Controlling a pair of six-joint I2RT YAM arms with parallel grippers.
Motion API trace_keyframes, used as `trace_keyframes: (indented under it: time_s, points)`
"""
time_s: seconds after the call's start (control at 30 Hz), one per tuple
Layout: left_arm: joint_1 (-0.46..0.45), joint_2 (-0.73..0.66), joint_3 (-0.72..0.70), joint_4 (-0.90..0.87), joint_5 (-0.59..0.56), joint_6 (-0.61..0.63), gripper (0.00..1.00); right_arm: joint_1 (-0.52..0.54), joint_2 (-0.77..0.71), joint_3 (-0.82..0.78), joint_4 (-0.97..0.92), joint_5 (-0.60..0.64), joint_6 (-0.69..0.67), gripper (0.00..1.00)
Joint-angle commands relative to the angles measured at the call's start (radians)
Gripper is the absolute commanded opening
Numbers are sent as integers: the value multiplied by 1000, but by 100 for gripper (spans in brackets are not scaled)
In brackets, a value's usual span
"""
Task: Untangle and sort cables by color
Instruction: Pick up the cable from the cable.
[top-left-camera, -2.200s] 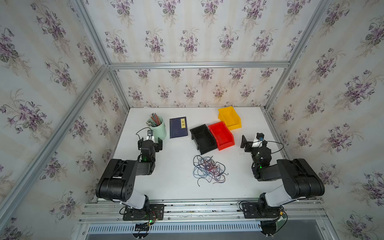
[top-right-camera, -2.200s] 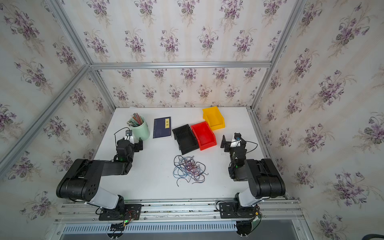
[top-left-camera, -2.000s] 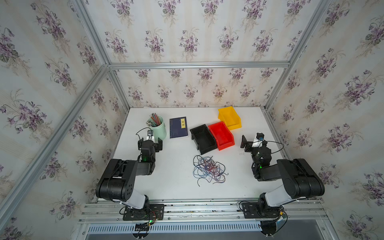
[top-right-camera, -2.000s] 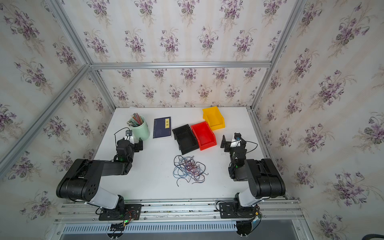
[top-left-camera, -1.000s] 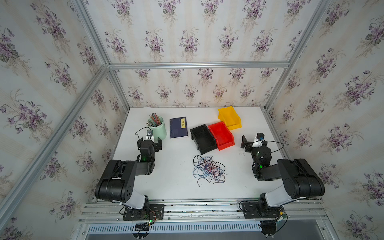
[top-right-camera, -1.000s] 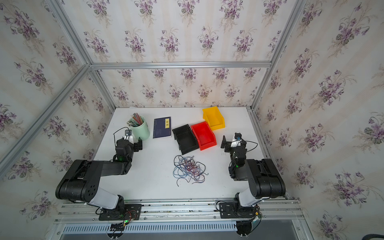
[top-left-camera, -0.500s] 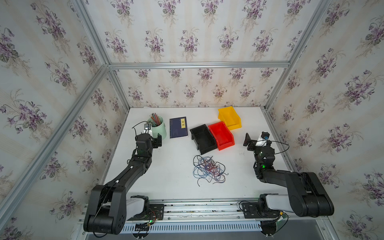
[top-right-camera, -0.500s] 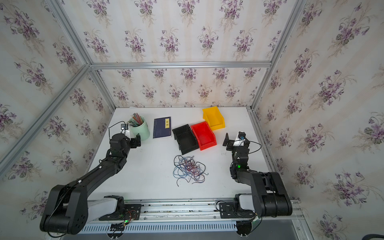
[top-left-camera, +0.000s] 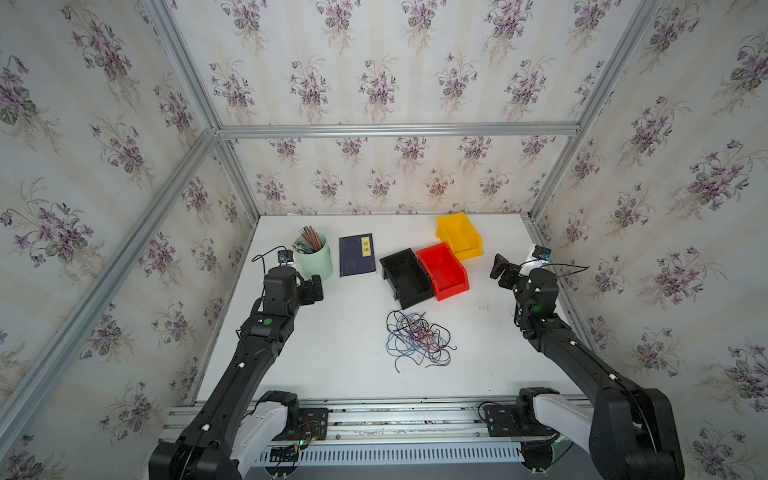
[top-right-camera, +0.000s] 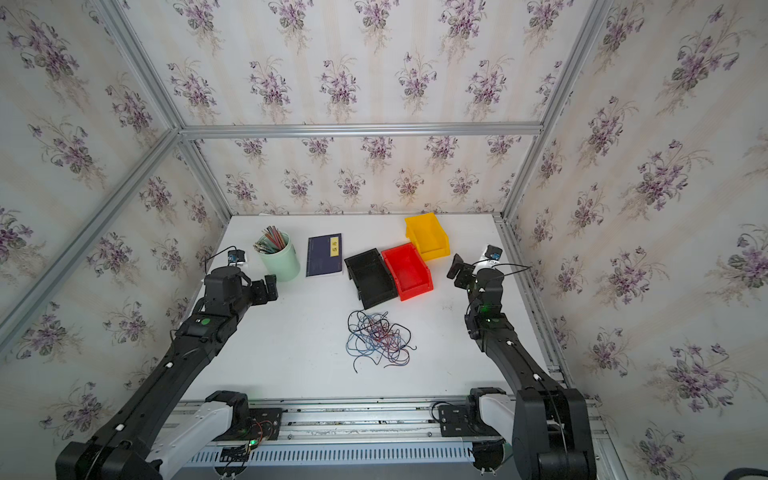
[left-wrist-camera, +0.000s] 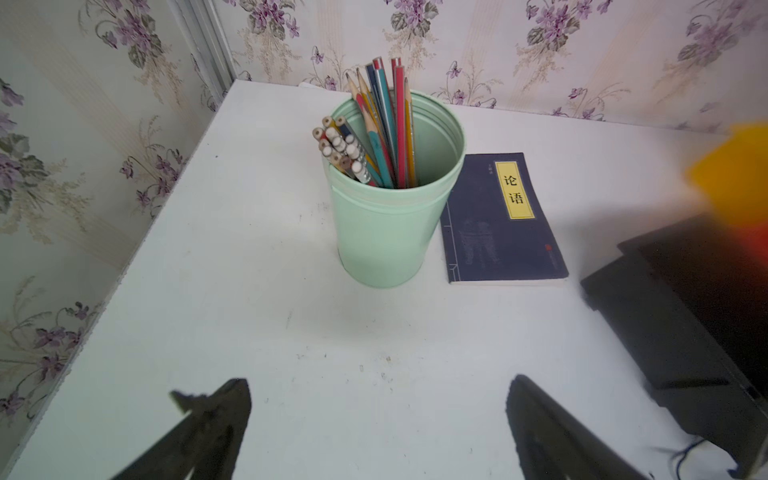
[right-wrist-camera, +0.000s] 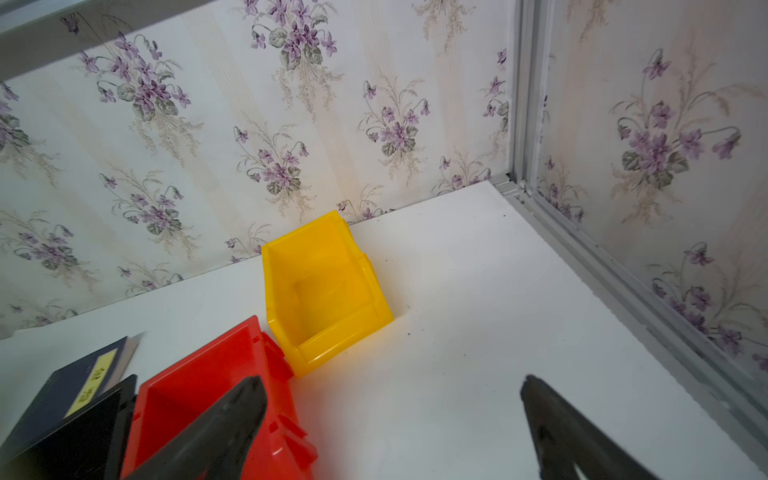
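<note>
The cables (top-left-camera: 417, 343) lie in one tangled heap of red, blue and black strands on the white table (top-left-camera: 332, 353), just in front of the black bin (top-left-camera: 405, 276). In both top views the heap (top-right-camera: 378, 338) sits where it sat two seconds ago; nothing has touched it.

What has changed is my arms. Both grippers were already out over the table, and now both are higher above it. The left gripper (top-left-camera: 316, 286) has come up just beside the green cup (top-left-camera: 316, 262). The right gripper (top-left-camera: 500, 268) has risen near the right edge of the table, level with the red bin (top-left-camera: 442, 272).

From the left wrist I see the left gripper (left-wrist-camera: 378, 384) spread wide, bare table between its fingers and nothing in them. The right gripper (right-wrist-camera: 390, 384) is spread just as wide and empty, one finger (right-wrist-camera: 232, 415) showing in front of the red bin. Both grippers are well apart from the cables.

The black and red bins stand side by side, touching, with the yellow bin (top-left-camera: 459, 239) just behind the red one. All three are empty. The cup holds coloured pencils (top-left-camera: 307, 241), and a dark blue book (top-left-camera: 356, 254) lies flat beside it. Floral wallpaper with purple flowers covers the walls, framed by aluminium rails (top-left-camera: 395, 131).
</note>
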Motion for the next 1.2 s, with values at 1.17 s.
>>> trace_keyframes:
  time_s: [1.17]
  points:
    - [-543,6,-15,-35,351,-9,99,157,29,299,-887,-443,262,85]
